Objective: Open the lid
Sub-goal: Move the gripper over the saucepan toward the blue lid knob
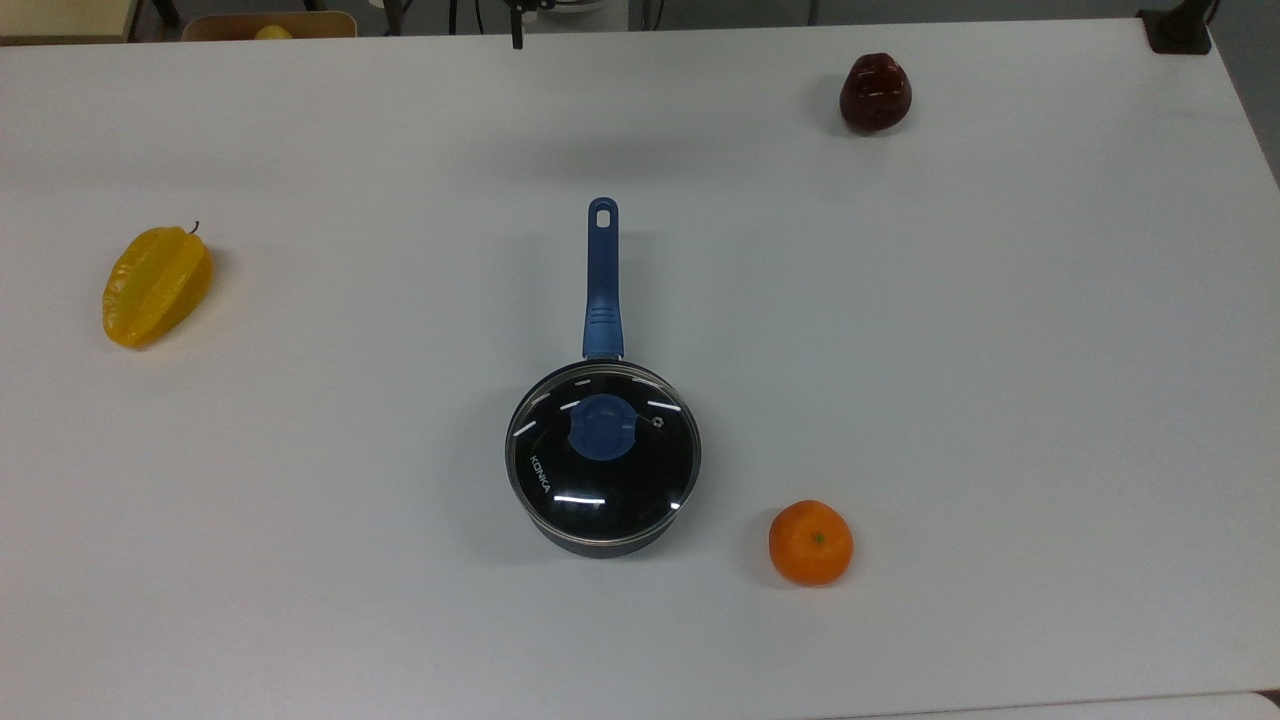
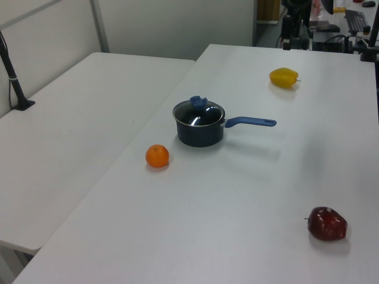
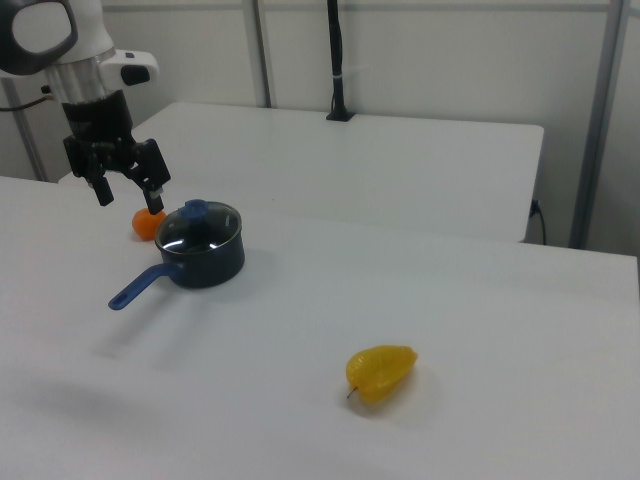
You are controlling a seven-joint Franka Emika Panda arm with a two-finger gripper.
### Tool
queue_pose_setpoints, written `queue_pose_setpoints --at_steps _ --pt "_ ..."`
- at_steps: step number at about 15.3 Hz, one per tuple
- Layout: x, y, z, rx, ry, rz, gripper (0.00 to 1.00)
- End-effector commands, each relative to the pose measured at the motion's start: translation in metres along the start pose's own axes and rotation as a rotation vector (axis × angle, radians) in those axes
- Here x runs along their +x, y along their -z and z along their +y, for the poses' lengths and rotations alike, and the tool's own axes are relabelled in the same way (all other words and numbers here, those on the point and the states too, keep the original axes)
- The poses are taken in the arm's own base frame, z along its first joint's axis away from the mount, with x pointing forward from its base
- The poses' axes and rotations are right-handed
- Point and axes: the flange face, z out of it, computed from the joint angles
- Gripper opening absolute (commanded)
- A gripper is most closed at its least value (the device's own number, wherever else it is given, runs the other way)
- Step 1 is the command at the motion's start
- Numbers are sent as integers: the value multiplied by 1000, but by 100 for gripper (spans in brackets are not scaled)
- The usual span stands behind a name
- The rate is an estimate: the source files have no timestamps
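Lid (image 1: 603,450) seated flat on black saucepan (image 2: 200,135), metal rim flush all round, blue knob (image 1: 601,427) centred, steam vent just beside knob. Not lifted, not shifted, no gap visible between rim and pan wall. Task judged not started: no contact made.

Claw (image 3: 127,190) spread wide, holding nothing, hanging in the air above and to the right view's left of saucepan, clear of lid and of blue handle (image 1: 602,285). Fingers (image 3: 155,185) pointing down.

Remaining, by judgement: centre claw over knob, lower, close on knob, lift lid clear of saucepan, set aside on bare tabletop (image 1: 1000,350).

Orange (image 1: 811,542) near saucepan; yellow starfruit (image 1: 155,285) and dark red fruit (image 1: 874,93) well apart from saucepan.
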Motion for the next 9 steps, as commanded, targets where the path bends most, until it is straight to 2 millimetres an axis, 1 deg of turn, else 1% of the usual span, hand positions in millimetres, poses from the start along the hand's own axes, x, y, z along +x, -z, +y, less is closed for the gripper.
queue_pose_setpoints --at_steps 1,4,5,9 --pt "-4 -2 2 28 -1 1 100" --pt "-4 -3 0 29 0 2 100" --pt "-3 -2 -3 30 6 6 100" --pt "12 8 -28 45 37 135 100"
